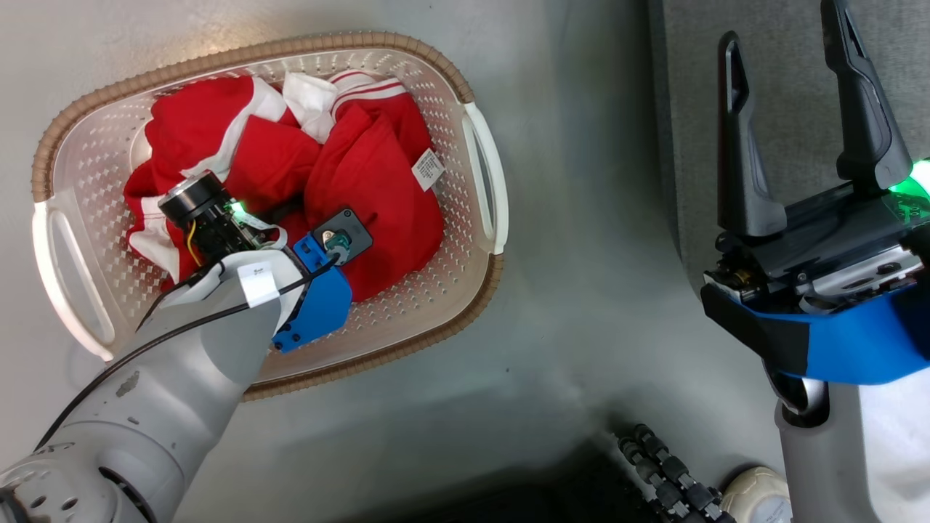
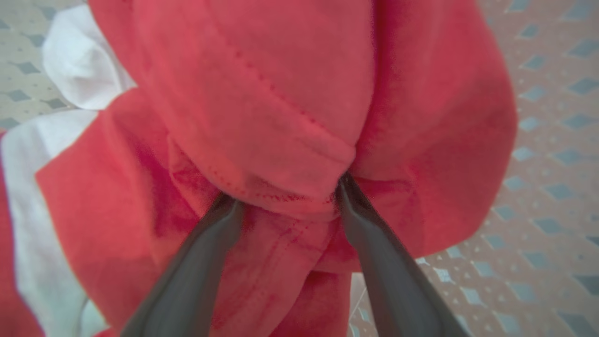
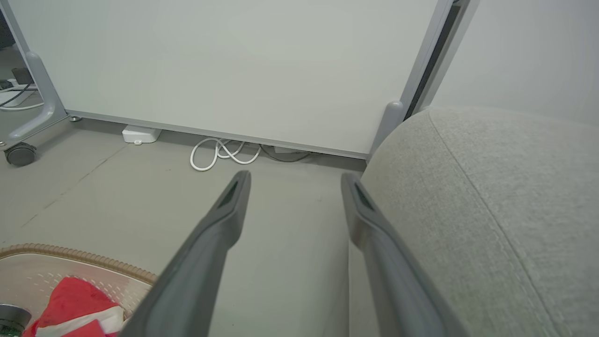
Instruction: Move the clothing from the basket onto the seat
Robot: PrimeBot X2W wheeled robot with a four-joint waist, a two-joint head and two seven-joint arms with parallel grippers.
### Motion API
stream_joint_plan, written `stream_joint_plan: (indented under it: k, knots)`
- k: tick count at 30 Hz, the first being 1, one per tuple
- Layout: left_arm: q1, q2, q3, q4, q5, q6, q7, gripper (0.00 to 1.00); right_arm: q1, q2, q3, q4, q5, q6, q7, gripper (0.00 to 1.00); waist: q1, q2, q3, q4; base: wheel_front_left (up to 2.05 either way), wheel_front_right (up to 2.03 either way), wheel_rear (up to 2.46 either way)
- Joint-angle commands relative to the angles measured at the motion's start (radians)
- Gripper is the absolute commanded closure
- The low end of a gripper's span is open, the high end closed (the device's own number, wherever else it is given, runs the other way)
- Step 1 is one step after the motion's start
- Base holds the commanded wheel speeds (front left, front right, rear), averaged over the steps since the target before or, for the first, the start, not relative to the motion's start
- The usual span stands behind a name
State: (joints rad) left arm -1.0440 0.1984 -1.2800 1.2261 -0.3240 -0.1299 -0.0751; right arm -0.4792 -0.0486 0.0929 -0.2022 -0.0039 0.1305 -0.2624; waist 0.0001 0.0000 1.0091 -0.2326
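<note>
From my station the biggest thing I see is the grey seat point(image 1: 690, 87), filling the upper right of the head view, its rounded edge and stitched seam plain in the right wrist view. The pale floor point(image 1: 567, 327) runs beside it, and a white panel point(image 3: 234, 70) stands at the far end of that floor. The basket point(image 1: 218, 54) sits on the floor to the left of the seat, apart from it, with a strip of bare floor between them. All the clothing point(image 1: 370, 189) lies heaped inside the basket, red fabric with white trim and stripes, none of it on the seat. My left arm reaches down into the basket, its wrist over the heap. In the left wrist view the left gripper point(image 2: 286, 192) stands wide, its fingertips pressed into the red cloth with a stitched fold bulging between them, not pinched. The right gripper point(image 1: 783, 29) hangs over the near edge of the seat, fingers spread wide with nothing between them. In its own view the seat's corner is just right of the fingers. A small white tag point(image 1: 428, 169) shows on the red garment toward the right side of the heap. A white cable point(image 3: 220, 154) lies looped at the foot of the panel.
</note>
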Motion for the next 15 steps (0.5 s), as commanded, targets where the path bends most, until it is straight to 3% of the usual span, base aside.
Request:
stream_joint_plan:
  k: [1, 7, 8, 9, 15]
  knots:
    - [-0.018, -0.004, -0.002, 0.009, 0.006, 0.000, -0.001, 0.00, 0.002, -0.003, 0.002, -0.011, -0.003, 0.000, -0.004, 0.00, -0.0001, 0.0000, 0.006, 0.005, 0.00, 0.00, 0.00]
    - [-0.026, -0.035, -0.003, 0.031, 0.005, 0.000, -0.015, 0.00, 0.019, -0.003, -0.001, -0.035, -0.011, 0.000, -0.004, 0.00, -0.0001, 0.0000, 0.013, 0.017, 0.00, 0.00, 0.00]
    - [-0.026, -0.037, -0.002, 0.035, 0.006, 0.000, -0.010, 0.59, 0.020, -0.003, 0.000, -0.037, -0.012, 0.000, -0.004, 0.00, -0.0001, 0.0000, 0.014, 0.018, 0.00, 0.00, 0.00]
    - [-0.024, -0.039, -0.002, 0.037, 0.015, 0.000, -0.009, 1.00, 0.021, -0.003, 0.000, -0.039, -0.012, 0.000, -0.004, 0.00, -0.0001, 0.0000, 0.014, 0.018, 0.00, 0.00, 0.00]
    - [-0.033, -0.044, -0.002, 0.044, 0.005, 0.000, -0.038, 1.00, 0.013, -0.003, -0.002, -0.036, -0.009, 0.000, -0.004, 0.00, -0.0001, 0.0000, 0.012, 0.022, 0.00, 0.00, 0.00]
